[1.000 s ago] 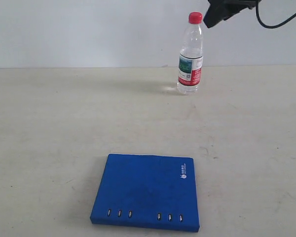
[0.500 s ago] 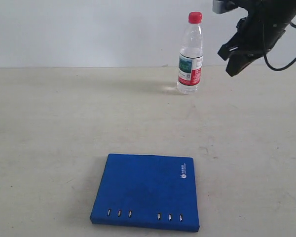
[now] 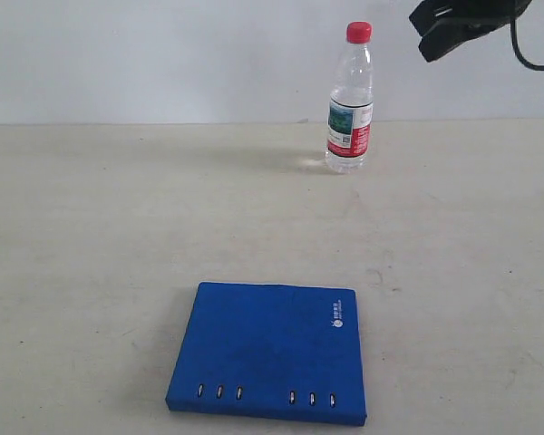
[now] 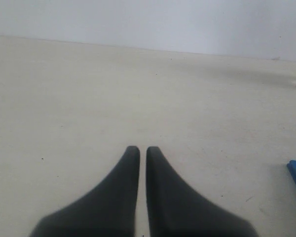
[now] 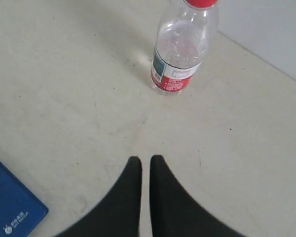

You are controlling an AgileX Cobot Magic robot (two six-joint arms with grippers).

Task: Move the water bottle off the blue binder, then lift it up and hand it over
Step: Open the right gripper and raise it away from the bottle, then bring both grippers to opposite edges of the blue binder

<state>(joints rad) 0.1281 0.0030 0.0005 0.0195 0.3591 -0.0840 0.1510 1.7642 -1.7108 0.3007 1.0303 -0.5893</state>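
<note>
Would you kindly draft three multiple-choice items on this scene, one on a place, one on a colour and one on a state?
1. Where does the water bottle stand?
A. On the blue binder
B. On the bare table, apart from the binder
C. In the right pincer

2. What colour is the bottle's cap?
A. Red
B. Blue
C. White

3. How do the right pincer's jaws stand?
A. Wide open
B. Clamped on the bottle
C. Nearly together, holding nothing

Answers:
1. B: the exterior view shows the bottle upright on the table, far from the blue binder.
2. A: the cap reads red in both the exterior and right wrist views.
3. C: the right wrist view shows only a thin gap between the fingertips, with the bottle well beyond them.
</note>
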